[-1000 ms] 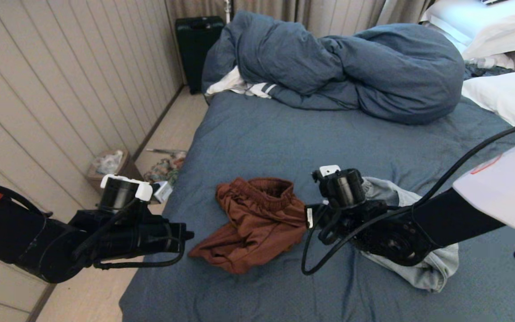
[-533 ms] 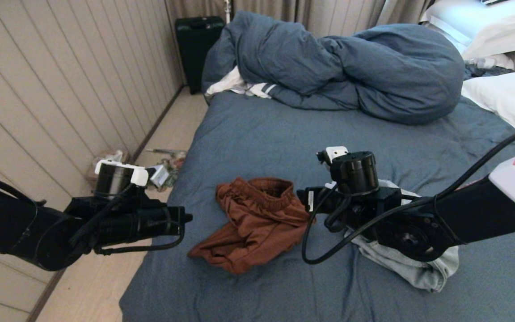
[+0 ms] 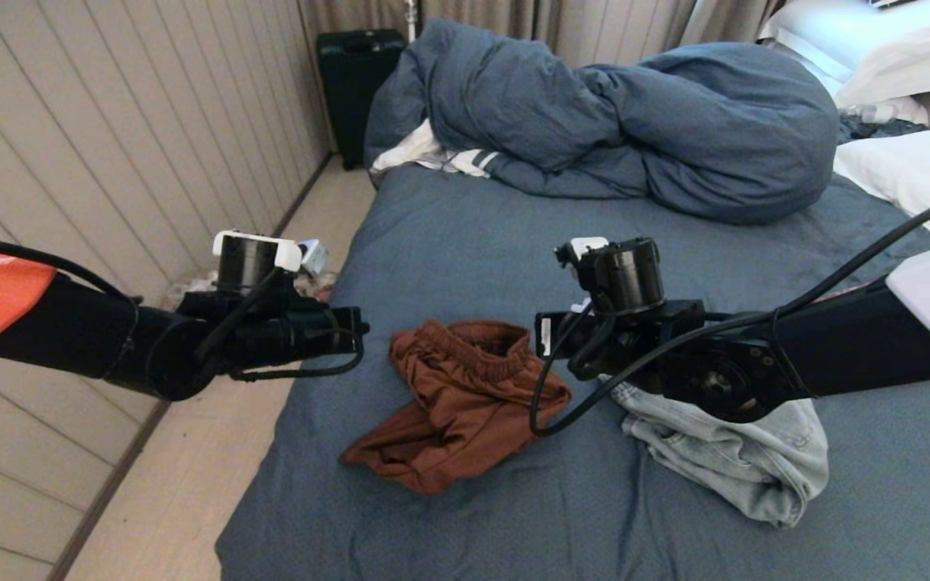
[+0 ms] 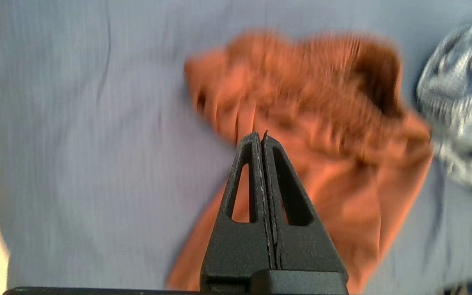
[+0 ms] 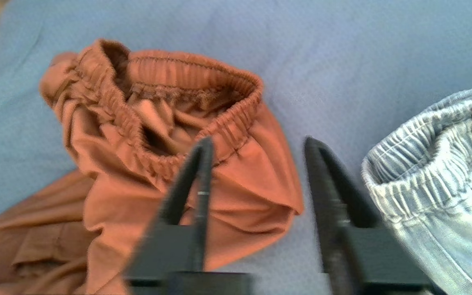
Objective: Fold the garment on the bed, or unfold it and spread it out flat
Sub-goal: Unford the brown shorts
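We have both arms over the bed [image 3: 465, 242], and the rust-brown shorts [image 3: 465, 395] lie crumpled on the blue sheet, between and below the two grippers. Our left gripper [image 4: 260, 137] has its fingers pressed flat together, holding nothing, hanging just off the far-left corner of the brown cloth. Our right gripper [image 5: 256, 143] has its fingers parted with bare sheet showing between them, empty, poised just off the elastic waistband [image 5: 195, 98], with the pale denim shorts [image 5: 436, 172] just beyond its other finger.

We judge this fabric to be light, thin and floppy: it will sag and bunch the instant we lift it, so nothing here will break, but a pinch on a loose fold could easily slip or drag a second layer along. The gathered waistband looks like our best hold, thick and ridged, one gripper at each end of it so the legs can hang free and be laid out flat.

Against a second ago, both wrists now sit higher and further up the bed in the head view. The right arm has pulled off the denim pile, which now shows far more of itself. Both garments lie just where they were.
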